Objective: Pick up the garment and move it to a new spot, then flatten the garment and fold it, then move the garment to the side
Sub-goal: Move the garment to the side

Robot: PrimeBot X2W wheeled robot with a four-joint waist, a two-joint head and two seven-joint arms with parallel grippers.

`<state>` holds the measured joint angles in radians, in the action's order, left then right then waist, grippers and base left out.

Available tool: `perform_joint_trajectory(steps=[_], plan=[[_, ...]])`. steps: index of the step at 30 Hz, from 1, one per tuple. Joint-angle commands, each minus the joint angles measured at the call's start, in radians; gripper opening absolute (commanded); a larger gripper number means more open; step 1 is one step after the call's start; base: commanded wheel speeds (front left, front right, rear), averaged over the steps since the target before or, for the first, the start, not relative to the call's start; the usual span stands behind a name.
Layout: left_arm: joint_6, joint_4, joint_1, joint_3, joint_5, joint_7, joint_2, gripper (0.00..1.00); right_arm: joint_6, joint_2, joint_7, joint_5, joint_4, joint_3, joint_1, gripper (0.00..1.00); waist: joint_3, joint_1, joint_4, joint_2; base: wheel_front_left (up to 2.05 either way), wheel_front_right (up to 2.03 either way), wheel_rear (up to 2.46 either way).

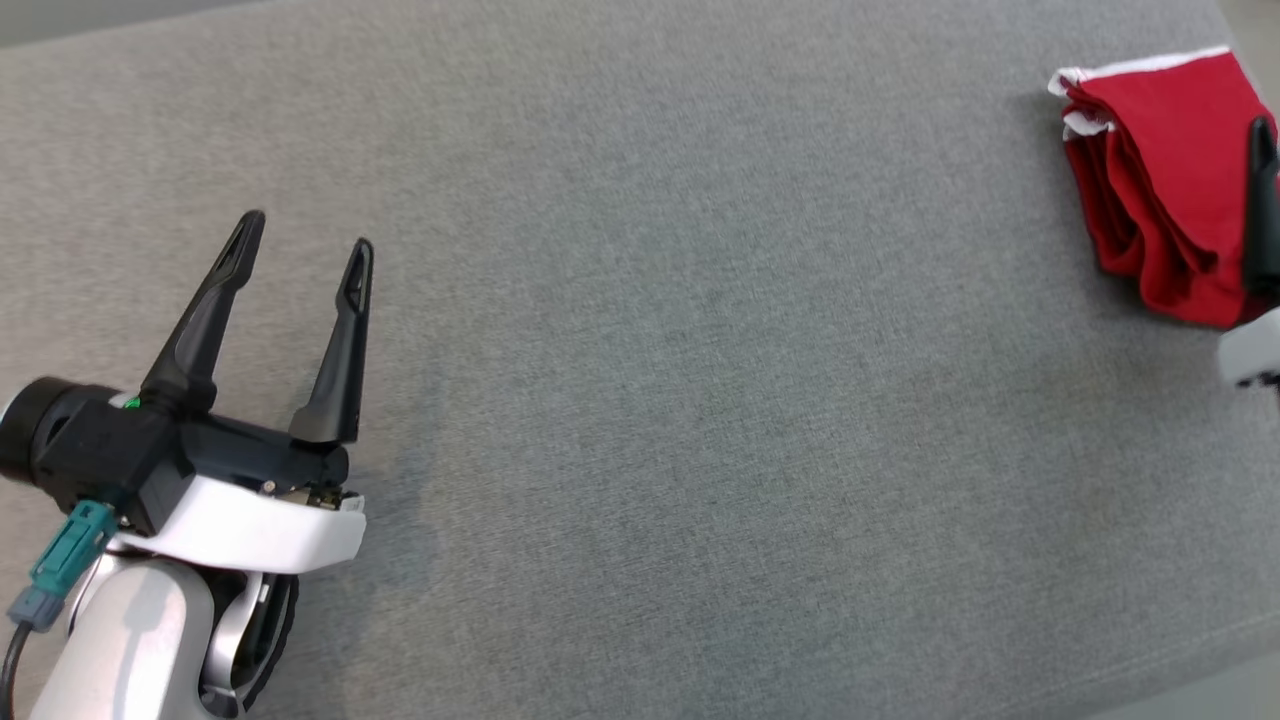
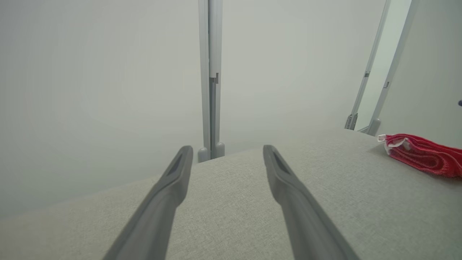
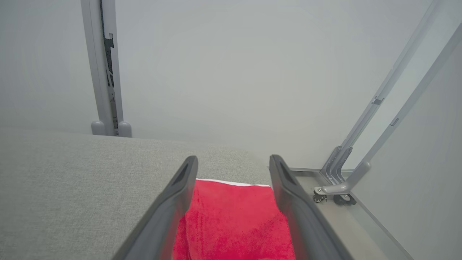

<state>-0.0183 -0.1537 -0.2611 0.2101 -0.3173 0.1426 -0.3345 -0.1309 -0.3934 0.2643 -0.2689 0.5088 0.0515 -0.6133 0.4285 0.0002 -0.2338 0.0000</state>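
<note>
Left fingers [image 1: 352, 290] spread, released | right fingers [image 3: 182, 184] spread above folded red garment [image 3: 234, 220] | garment on grey table [image 1: 640, 400]

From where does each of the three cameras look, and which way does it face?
Head view: on the robot's head, facing down at the grey table; left end effector at lower left, red garment at right.
Left wrist view: on the left wrist, facing along its open fingers across the table toward a wall.
Right wrist view: on the right wrist, facing along the open right end effector, garment between its fingers.
Shared: both wrist views show table, wall, garment.
</note>
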Motion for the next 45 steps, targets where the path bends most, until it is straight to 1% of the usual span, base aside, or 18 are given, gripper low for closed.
perform_joint_trajectory(steps=[1, 6, 9, 14, 17, 22, 29, 34, 36, 45], plan=[[-0.009, 0.005, 0.013, -0.008, -0.008, 0.010, -0.001, 1.00, 0.000, 0.019, 0.001, 0.021, -0.039, -0.017, 0.039, 1.00, -0.042, -0.0002, 0.030, 0.0000, 0.00, 0.00, 0.00], [-0.025, 0.033, 0.044, -0.025, -0.028, 0.042, 0.016, 1.00, 0.000, 0.137, -0.001, 0.055, -0.183, -0.080, 0.154, 1.00, -0.104, -0.0002, 0.078, 0.0000, 0.00, 0.00, 0.00], [-0.037, 0.055, 0.064, -0.036, -0.039, 0.057, 0.024, 1.00, 0.000, 0.203, -0.028, 0.076, -0.262, -0.099, 0.215, 1.00, -0.138, -0.0002, 0.110, 0.0000, 0.00, 0.00, 0.00], [-0.052, 0.080, 0.099, -0.055, -0.056, 0.077, 0.039, 1.00, 0.000, 0.280, -0.093, 0.109, -0.394, -0.104, 0.306, 1.00, -0.185, -0.0002, 0.160, 0.0000, 0.00, 0.00, 0.00], [-0.058, 0.095, 0.123, -0.062, -0.066, 0.087, 0.046, 1.00, 0.000, 0.307, -0.129, 0.123, -0.455, -0.103, 0.361, 1.00, -0.213, -0.0002, 0.187, 0.0000, 0.00, 0.00, 0.00], [-0.061, 0.124, 0.157, -0.073, -0.081, 0.096, 0.049, 1.00, 0.000, 0.330, -0.171, 0.138, -0.516, -0.094, 0.440, 1.00, -0.257, -0.0002, 0.222, 0.0000, 0.00, 0.00, 0.00], [-0.067, 0.152, 0.210, -0.078, -0.089, 0.103, 0.054, 1.00, 0.000, 0.340, -0.199, 0.139, -0.555, -0.086, 0.535, 1.00, -0.325, -0.0002, 0.250, 0.0000, 0.00, 0.00, 0.00], [-0.064, 0.166, 0.252, -0.068, -0.102, 0.085, 0.056, 1.00, 0.000, 0.340, -0.216, 0.137, -0.575, -0.084, 0.587, 1.00, -0.369, -0.0002, 0.262, 0.0000, 0.00, 0.00, 0.00], [-0.069, 0.169, 0.265, -0.064, -0.103, 0.079, 0.053, 1.00, 0.000, 0.341, -0.224, 0.121, -0.582, -0.085, 0.604, 1.00, -0.382, -0.0002, 0.262, 0.0000, 0.00, 0.00, 0.00], [-0.079, 0.168, 0.311, -0.047, -0.096, 0.055, 0.045, 1.00, 0.000, 0.341, -0.255, 0.113, -0.611, -0.096, 0.666, 1.00, -0.430, -0.0002, 0.265, 0.0000, 0.00, 0.00, 0.00]])
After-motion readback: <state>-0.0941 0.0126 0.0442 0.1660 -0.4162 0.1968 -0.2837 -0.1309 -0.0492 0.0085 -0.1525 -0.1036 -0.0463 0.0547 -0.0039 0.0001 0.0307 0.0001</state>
